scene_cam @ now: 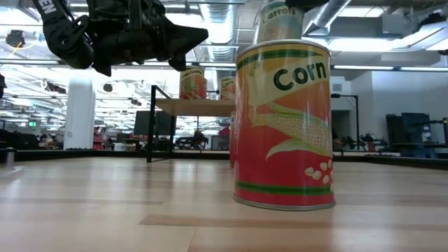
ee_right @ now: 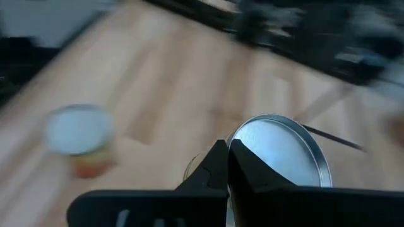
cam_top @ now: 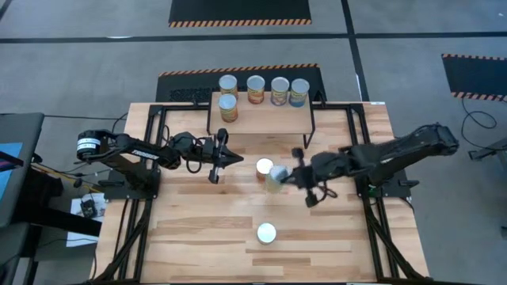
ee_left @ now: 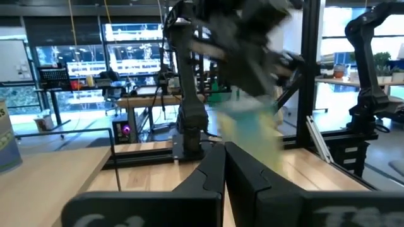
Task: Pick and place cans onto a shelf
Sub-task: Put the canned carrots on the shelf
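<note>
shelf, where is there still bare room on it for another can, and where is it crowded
The shelf is bare across its front strip and right half, right of the lone front can. Its back edge is crowded: four cans stand in a row. On the table, the middle is tight around two cans and the right end effector.

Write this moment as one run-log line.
left gripper shut, beside shelf | right gripper jaws shut at can rim, hold unclear | five cans on shelf | two more on table
</note>
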You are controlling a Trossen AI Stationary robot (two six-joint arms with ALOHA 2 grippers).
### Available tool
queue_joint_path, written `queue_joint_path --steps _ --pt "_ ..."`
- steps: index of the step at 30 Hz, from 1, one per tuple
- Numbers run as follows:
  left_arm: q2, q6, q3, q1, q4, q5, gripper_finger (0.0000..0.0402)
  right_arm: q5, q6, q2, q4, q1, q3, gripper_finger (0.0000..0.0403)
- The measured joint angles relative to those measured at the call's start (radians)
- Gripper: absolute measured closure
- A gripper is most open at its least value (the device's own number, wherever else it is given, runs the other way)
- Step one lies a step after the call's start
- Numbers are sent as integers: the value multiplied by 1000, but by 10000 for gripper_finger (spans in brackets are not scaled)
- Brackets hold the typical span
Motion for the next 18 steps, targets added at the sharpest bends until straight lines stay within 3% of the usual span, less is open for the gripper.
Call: queue_joint_path --steps 4,9,14,18 --pt "0 8 0 0 0 -1 401 112 -39 -29 -150 -85 103 390" --pt "0 9 0 0 0 -2 401 116 -180 -21 -273 -283 179 393" --pt "0 9 0 0 -6 -2 401 62 -285 -19 -343 -496 180 392" --pt "0 9 0 0 -5 -2 401 -41 -322 -18 -346 -617 180 394"
